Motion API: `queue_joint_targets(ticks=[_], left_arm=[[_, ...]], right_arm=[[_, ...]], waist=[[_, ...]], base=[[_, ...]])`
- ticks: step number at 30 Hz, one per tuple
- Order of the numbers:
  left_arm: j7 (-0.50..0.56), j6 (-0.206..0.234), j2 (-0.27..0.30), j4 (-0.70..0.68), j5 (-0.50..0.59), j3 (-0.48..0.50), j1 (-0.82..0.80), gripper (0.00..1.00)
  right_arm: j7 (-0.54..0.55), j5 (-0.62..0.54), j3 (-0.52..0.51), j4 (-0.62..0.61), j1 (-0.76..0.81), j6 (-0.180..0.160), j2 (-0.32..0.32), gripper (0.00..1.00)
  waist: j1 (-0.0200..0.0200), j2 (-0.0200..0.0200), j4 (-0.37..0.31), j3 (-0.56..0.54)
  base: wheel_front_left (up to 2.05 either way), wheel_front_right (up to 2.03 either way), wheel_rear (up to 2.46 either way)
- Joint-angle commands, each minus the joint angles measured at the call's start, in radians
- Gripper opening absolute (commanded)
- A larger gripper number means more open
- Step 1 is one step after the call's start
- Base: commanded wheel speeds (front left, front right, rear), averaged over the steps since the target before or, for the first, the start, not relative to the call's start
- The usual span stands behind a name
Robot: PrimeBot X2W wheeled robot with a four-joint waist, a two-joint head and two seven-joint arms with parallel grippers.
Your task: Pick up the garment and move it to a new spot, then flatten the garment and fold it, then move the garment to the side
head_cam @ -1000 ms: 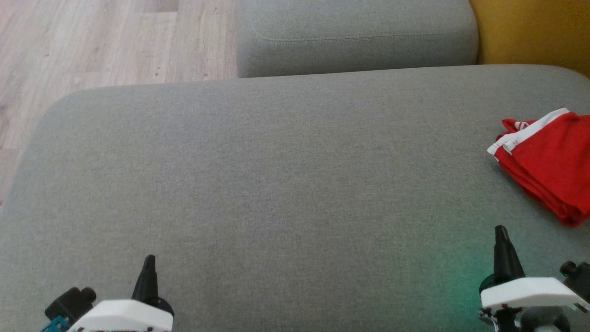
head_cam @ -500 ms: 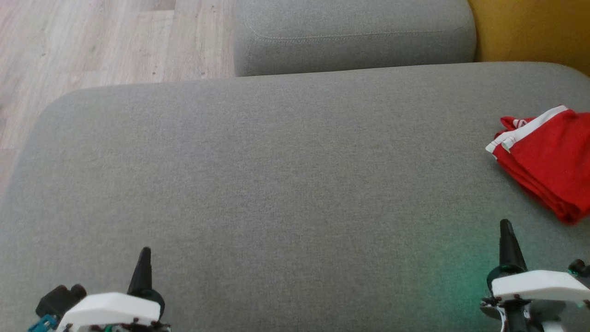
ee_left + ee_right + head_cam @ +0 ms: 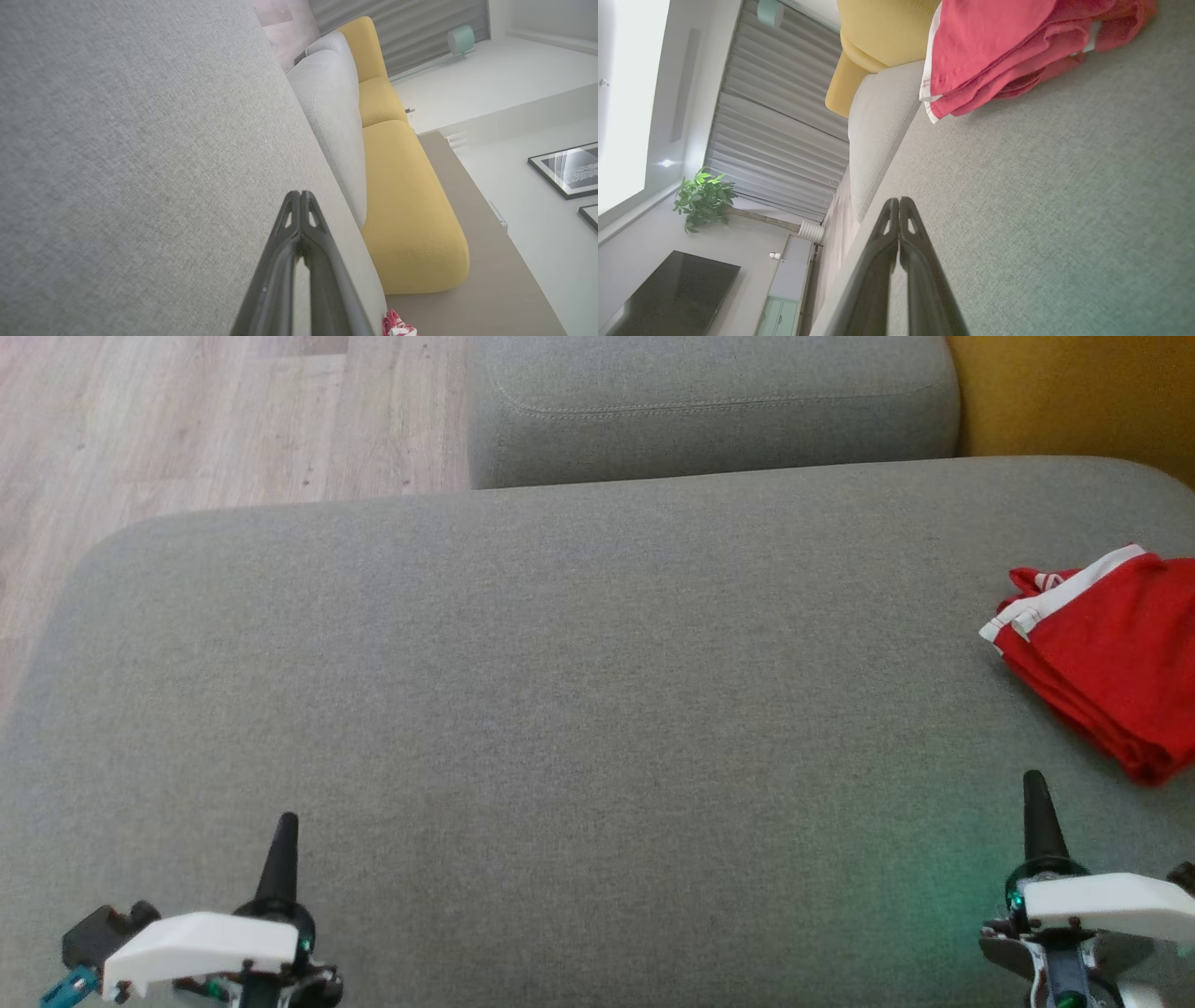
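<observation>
At the right edge of the cushion (image 3: 560, 663): red garment (image 3: 1111, 653), ahead-right of the nearer right claw (image 3: 1033, 782). It and left claw (image 3: 285, 823) closed, empty

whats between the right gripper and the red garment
Nothing stands there: a bare stretch of grey cushion lies between the right gripper and the red garment, as the head view and right wrist view show.

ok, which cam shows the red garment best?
Right wrist view: the red garment is close and large, with its folded layers and white hem clear. Head view cuts it off at the right edge; left wrist view shows a small corner low down.
</observation>
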Motion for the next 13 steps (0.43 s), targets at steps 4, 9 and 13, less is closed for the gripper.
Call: queue_joint_targets(ticks=[4,9,13], left_arm=[[0.016,-0.015,0.017,-0.026,-0.058,0.042,-0.075,0.00],[0.030,-0.026,0.016,-0.025,-0.116,0.052,-0.087,0.00],[0.042,-0.035,0.016,-0.024,-0.162,0.061,-0.097,0.00]], right_arm=[[0.018,0.068,0.008,-0.039,-0.063,0.005,-0.005,0.00],[0.032,0.134,0.004,-0.042,-0.070,0.006,-0.005,0.00],[0.044,0.186,0.000,-0.044,-0.076,0.006,-0.005,0.00]], waist=[[0.0000,0.0000,-0.002,0.001],[0.0000,0.0000,-0.004,0.002],[0.0000,0.0000,-0.006,0.003]], base=[[0.00,0.00,0.00],[0.00,0.00,0.00],[0.00,0.00,0.00]])
